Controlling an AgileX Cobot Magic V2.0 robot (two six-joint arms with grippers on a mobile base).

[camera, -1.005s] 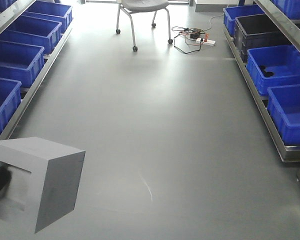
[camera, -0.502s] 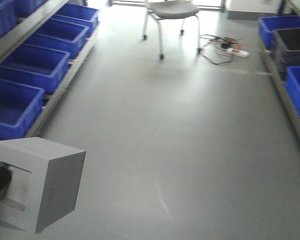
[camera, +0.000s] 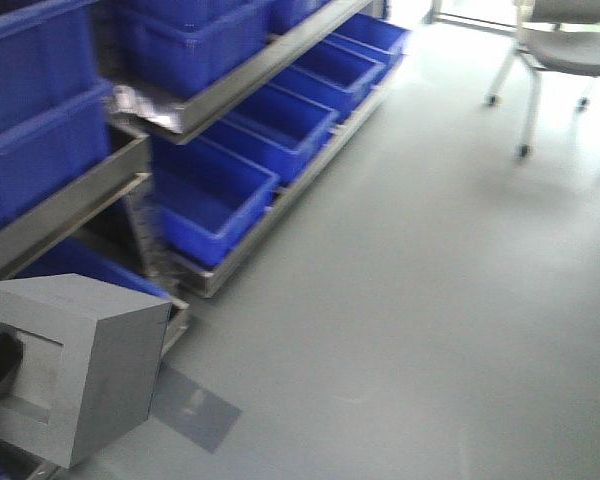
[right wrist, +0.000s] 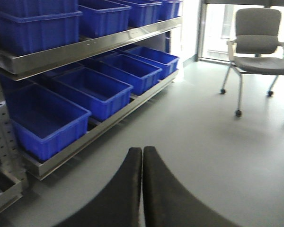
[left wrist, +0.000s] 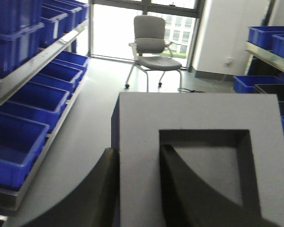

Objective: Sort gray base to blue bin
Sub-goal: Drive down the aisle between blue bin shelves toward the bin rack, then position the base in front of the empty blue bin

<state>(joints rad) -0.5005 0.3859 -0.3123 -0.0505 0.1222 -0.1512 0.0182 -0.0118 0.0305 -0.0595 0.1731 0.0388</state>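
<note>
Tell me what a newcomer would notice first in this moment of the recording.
The gray base fills the lower left of the front view, held by the left tool with one finger inside its square recess and one outside. Rows of blue bins line the shelves at left, and the right tool is shut and empty above the floor, an office chair beyond.
</note>
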